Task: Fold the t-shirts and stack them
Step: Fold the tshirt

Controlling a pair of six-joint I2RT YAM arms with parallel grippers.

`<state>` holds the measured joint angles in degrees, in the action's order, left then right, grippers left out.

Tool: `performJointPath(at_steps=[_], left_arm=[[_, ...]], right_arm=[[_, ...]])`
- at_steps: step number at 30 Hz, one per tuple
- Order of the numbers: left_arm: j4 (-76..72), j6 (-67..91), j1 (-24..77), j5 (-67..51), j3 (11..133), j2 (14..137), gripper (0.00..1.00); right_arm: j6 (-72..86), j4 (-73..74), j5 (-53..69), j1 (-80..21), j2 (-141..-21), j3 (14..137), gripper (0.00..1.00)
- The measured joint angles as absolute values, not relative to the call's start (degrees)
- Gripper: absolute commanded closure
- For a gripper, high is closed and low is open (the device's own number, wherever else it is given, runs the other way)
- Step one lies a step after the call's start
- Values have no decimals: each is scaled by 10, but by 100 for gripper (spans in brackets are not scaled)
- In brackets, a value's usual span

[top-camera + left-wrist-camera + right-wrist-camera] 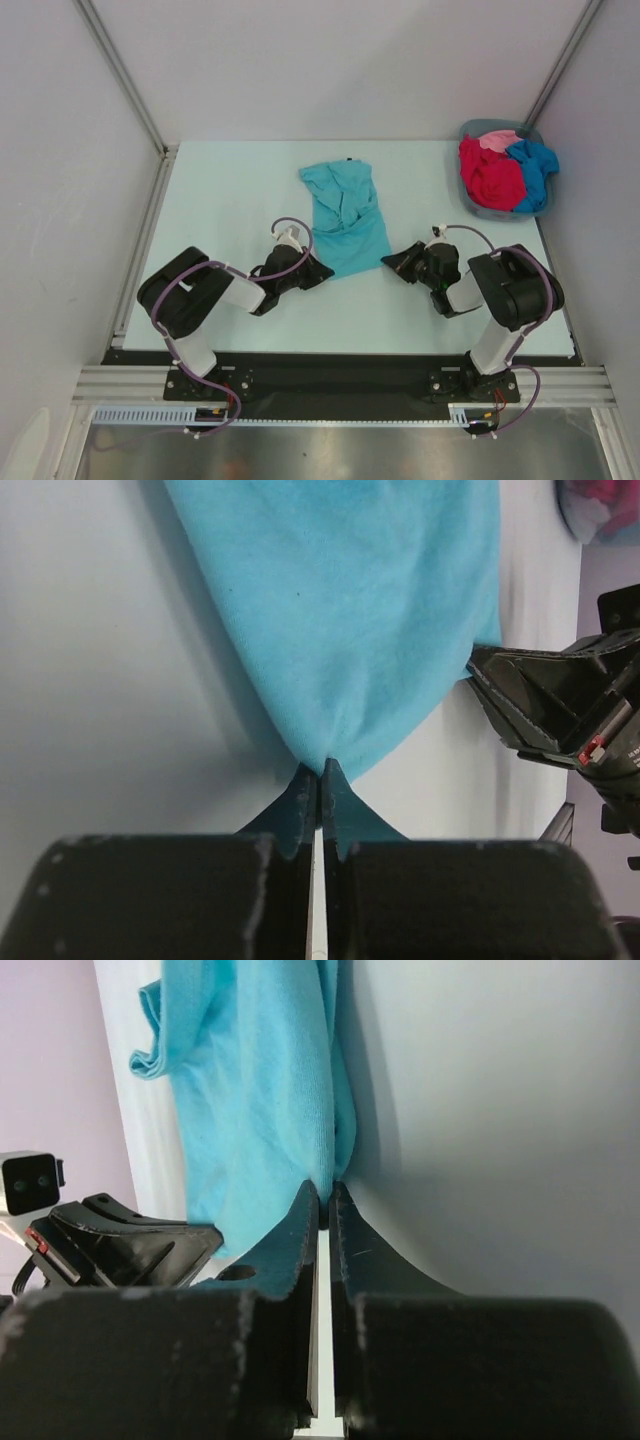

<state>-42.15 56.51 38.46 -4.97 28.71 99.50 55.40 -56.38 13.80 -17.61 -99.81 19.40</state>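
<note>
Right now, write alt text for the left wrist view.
The left gripper is shut on the edge of a teal t-shirt spread on the pale table. The right gripper meets the cloth's other side.

1. You have bright, even light from overhead; the teal t-shirt [345, 220] casts only a faint shadow.
2. In your wrist views, soft shadow lies beside the t-shirt, and the foreground below it blurs.

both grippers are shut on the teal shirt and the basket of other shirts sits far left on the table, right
No: the basket sits at the far right, as the top view shows. The left gripper and right gripper are shut on the teal shirt.
</note>
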Motion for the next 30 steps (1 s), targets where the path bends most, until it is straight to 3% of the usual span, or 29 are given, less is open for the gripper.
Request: performJointPath(at_steps=[8,18,24,30], left_arm=[[-376,565,385,-48,287,974,100],[-157,568,425,-1,220,689,100],[-40,583,462,31,163,558,100],[31,586,471,51,175,514,100]], right_arm=[[552,-529,108,-220,-943,182,100],[589,-419,-14,-409,-797,120,100],[607,-300,-72,-443,-679,108,100],[604,-178,-93,-449,-579,141,100]])
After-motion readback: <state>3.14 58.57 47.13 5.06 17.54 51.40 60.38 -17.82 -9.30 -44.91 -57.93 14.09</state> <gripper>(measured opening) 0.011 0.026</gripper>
